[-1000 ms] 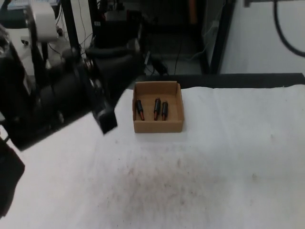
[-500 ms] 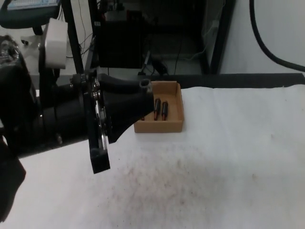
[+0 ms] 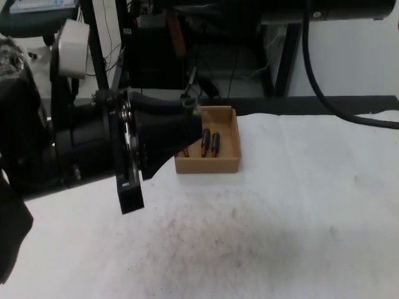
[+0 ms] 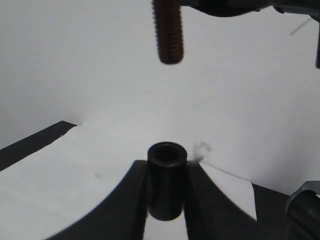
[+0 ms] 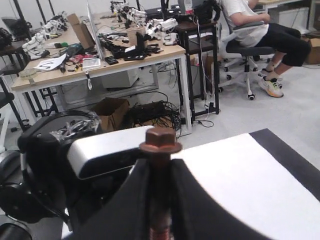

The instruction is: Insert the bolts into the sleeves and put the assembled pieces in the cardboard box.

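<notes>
My left gripper (image 4: 166,167) is shut on a black sleeve (image 4: 166,192), held upright with its open bore facing up. A brown threaded bolt (image 4: 168,32) hangs a short way above the bore, apart from it. My right gripper (image 5: 159,172) is shut on that bolt (image 5: 160,142), whose hex head stands out of the fingers. In the high view the left arm's gripper (image 3: 184,124) holds the sleeve (image 3: 190,111) beside the left wall of the cardboard box (image 3: 207,165). The bolt (image 3: 176,34) hangs higher up, under the right arm (image 3: 312,9). Assembled pieces (image 3: 206,142) lie in the box.
A white cloth (image 3: 287,212) covers the bench, with a dark smudged patch (image 3: 212,237) near the middle. A black strip (image 3: 324,103) runs along the far edge. A black cable (image 3: 315,81) droops from the right arm. Racks and cables stand behind the bench.
The left arm swung round and moved right, bringing the sleeve up beside the box. The right arm has come in across the top of the high view with the bolt.
</notes>
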Controlling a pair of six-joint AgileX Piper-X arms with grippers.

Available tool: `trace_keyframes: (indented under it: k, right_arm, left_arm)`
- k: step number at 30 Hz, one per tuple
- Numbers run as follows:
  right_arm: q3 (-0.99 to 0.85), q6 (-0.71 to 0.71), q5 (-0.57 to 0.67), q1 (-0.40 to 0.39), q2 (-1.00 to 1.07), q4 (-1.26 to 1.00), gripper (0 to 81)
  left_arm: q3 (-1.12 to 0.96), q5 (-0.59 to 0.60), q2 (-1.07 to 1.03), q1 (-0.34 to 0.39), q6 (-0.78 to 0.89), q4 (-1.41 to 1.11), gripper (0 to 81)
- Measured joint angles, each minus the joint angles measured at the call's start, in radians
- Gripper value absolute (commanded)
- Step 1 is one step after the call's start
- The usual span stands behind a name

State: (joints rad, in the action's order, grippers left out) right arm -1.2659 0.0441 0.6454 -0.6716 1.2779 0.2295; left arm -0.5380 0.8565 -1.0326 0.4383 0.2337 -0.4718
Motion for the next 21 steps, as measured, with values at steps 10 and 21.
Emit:
trace_keyframes:
  k: [10,21]
  right_arm:
    - [0.0,-0.006,-0.034,-0.037,0.0,-0.079,0.8]
    - [0.0,-0.006,-0.07,-0.037,0.0,-0.132,0.8]
  left_arm:
    - [-0.028,-0.116,0.0,0.0,0.008,0.0,0.2]
    - [-0.042,-0.158,0.0,0.0,0.058,-0.089,0.2]
